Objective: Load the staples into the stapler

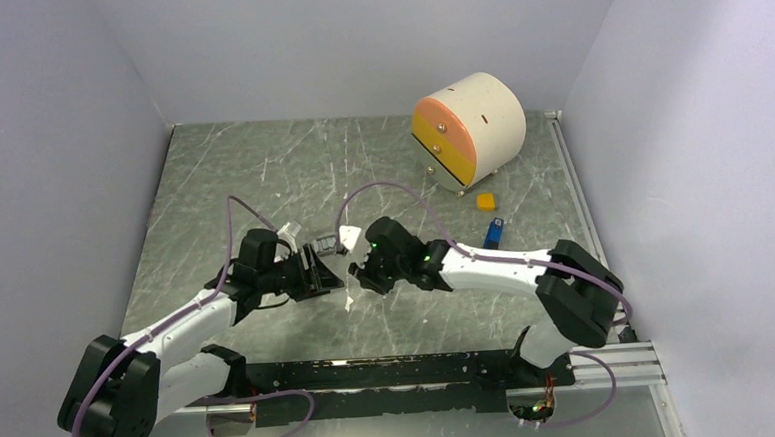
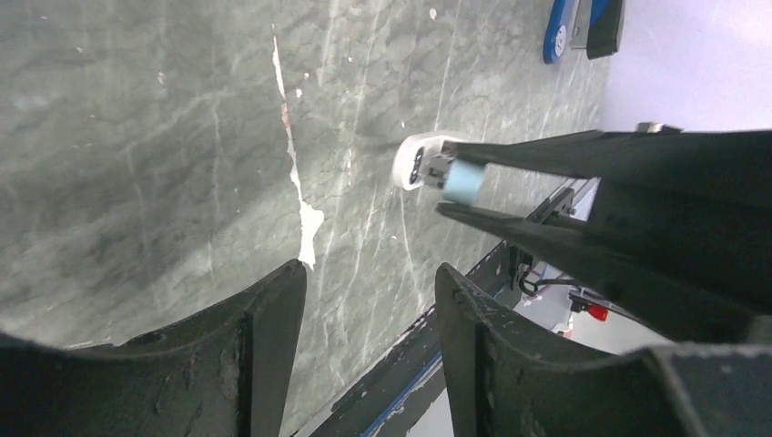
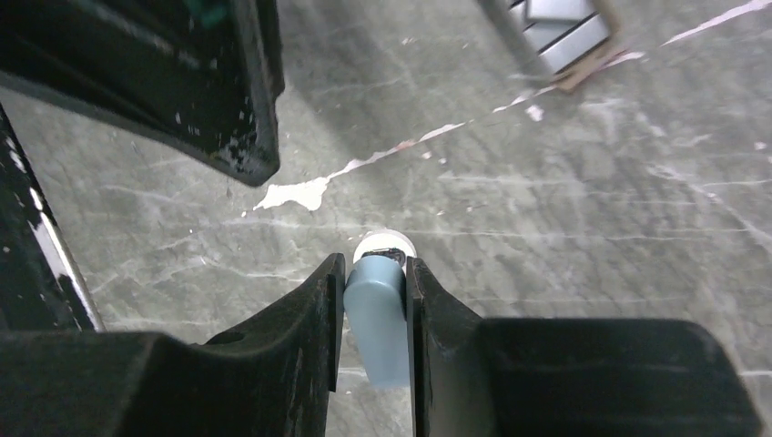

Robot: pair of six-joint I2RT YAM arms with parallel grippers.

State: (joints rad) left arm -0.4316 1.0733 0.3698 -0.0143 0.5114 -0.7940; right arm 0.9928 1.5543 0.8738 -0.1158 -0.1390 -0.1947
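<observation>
Even, diffuse light with soft shadows; wrist views slightly blurred.

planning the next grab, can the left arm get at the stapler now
Yes: the right gripper holds the stapler close to the open left end effector.

No text, label, brand, number or sign can be read in any view; a small pale mark on the dark blue object, seen from the left wrist, is too blurred to make out
</observation>
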